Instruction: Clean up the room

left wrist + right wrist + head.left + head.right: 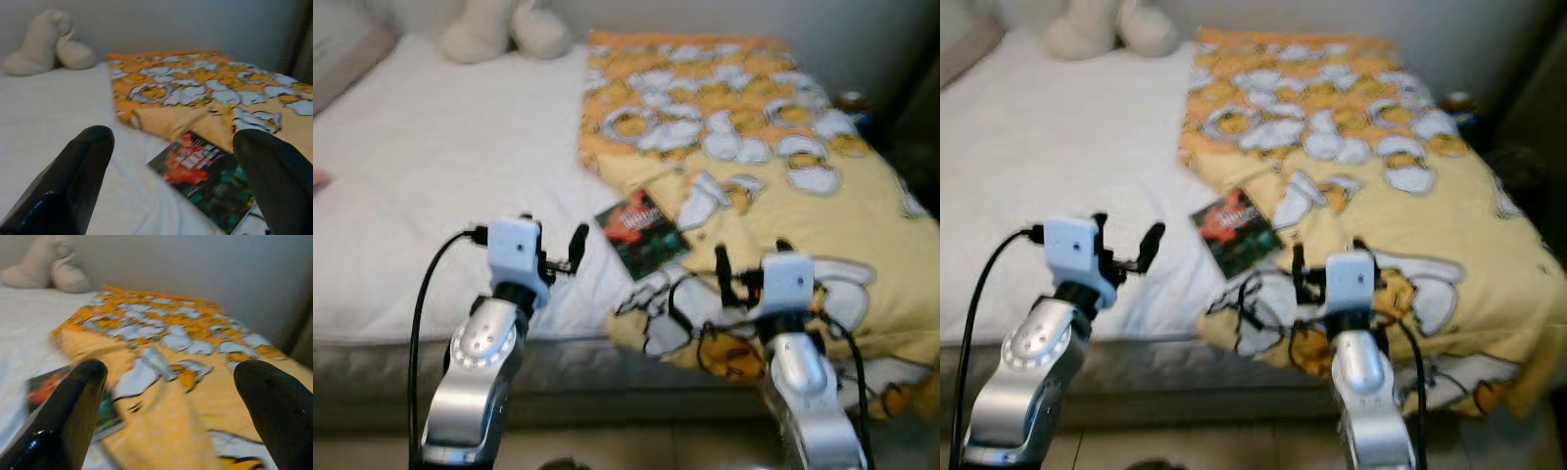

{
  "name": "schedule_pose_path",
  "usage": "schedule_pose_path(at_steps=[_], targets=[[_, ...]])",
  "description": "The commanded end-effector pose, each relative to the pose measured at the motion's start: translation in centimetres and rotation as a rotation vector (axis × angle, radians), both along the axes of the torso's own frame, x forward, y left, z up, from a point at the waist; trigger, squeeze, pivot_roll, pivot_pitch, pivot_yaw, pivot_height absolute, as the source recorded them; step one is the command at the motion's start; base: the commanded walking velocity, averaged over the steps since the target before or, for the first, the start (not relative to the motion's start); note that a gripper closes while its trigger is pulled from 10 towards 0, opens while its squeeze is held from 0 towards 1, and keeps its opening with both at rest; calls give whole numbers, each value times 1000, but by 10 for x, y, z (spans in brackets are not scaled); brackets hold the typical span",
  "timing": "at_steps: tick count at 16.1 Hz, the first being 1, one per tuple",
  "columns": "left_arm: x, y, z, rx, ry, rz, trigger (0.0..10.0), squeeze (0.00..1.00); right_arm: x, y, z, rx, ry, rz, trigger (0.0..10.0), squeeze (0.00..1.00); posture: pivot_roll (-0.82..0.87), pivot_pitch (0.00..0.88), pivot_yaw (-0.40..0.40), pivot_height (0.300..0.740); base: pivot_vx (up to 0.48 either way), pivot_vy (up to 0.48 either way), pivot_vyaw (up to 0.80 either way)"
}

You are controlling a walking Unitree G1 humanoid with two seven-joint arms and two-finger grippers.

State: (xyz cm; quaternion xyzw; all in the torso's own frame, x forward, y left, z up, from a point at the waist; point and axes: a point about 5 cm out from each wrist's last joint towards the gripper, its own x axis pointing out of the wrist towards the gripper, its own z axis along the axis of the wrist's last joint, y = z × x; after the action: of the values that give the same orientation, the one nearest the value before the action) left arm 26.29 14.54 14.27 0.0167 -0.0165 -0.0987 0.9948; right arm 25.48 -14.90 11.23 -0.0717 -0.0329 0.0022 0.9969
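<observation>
Left eye view: white bed (431,176), yellow blanket (862,206), book (641,233); left gripper (171,171) and right gripper (168,406) spread wide.

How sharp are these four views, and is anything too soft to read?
Both eye views are slightly soft all over; the book cover print is unreadable. Left wrist view: book blurred, the near black fingers out of focus. Right wrist view is the blurriest, the yellow blanket smeared. Lighting is dim and even, without glare.
</observation>
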Motion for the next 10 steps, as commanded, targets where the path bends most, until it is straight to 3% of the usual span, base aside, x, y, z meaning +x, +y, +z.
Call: schedule_pose_path(at_steps=[1, 4, 8, 10], targets=[[1, 1, -3, -3, 13, -2, 10000, 0, 2, -6, -6, 3, 41, -22, 10000, 0, -12, 0, 12, 740, 480, 0, 0], [2, 2, -3, -11, 18, 9, 10000, 0, 7, -9, -11, 18, 76, -35, 10000, 0, -9, 0, 12, 740, 475, 0, 0], [0, 2, -4, -28, 18, 15, 10000, 0, 16, 1, -14, 22, 97, 20, 10000, 0, 6, 0, 12, 740, 449, 0, 0], [-1, 4, -4, -30, 22, 22, 10000, 0, 21, 4, -17, 32, 109, 45, 10000, 0, 19, 0, 11, 740, 146, 411, 0]])
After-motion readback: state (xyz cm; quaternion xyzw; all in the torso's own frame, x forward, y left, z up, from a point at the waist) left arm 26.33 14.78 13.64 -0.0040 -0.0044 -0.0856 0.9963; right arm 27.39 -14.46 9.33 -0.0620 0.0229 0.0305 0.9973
